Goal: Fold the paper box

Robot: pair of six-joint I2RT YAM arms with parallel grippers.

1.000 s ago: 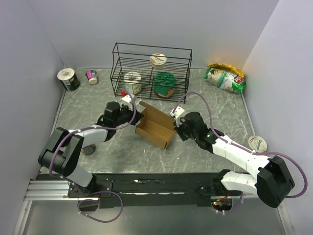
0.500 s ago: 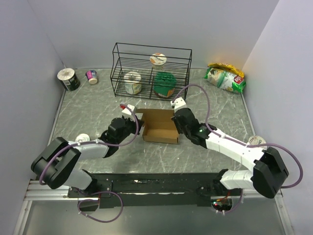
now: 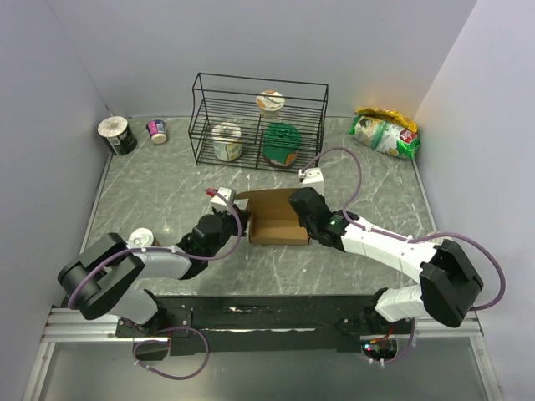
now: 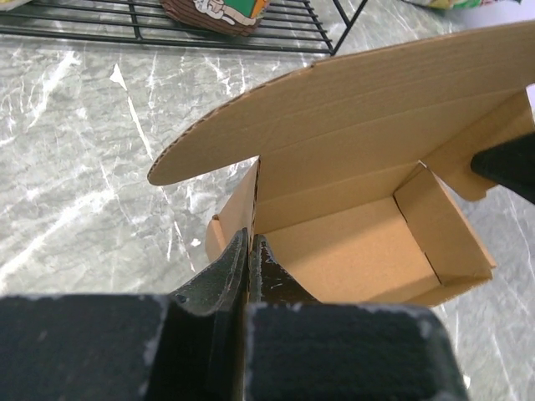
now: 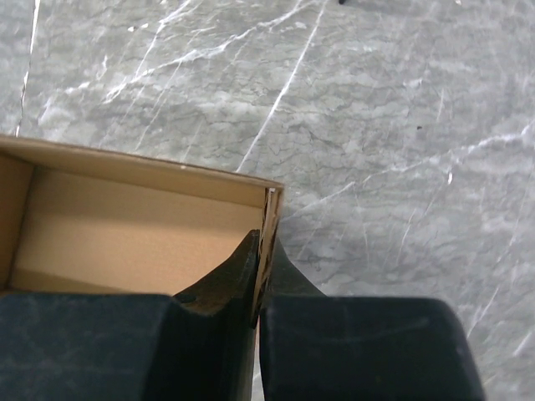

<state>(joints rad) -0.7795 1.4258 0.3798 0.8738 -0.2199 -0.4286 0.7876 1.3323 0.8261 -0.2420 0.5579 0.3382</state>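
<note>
The paper box (image 3: 276,225) is plain brown cardboard and rests on the marble table with its tray open. Its lid flap (image 4: 351,109) stands up at the far side. My left gripper (image 3: 240,224) is at the box's left end, shut on the thin left side wall (image 4: 250,246). My right gripper (image 3: 306,219) is at the right end, shut on the right side wall (image 5: 266,251). In the right wrist view the inside of the box (image 5: 125,225) shows bare.
A black wire rack (image 3: 259,121) holding cups stands just behind the box. A green snack bag (image 3: 384,134) lies back right. A can (image 3: 117,134) and a small cup (image 3: 157,130) sit back left. Another cup (image 3: 140,238) is beside my left arm.
Both grippers have kept the box about as far from the front edge as before. It has turned from a skewed angle to square with the table. Both grips have stayed shut.
</note>
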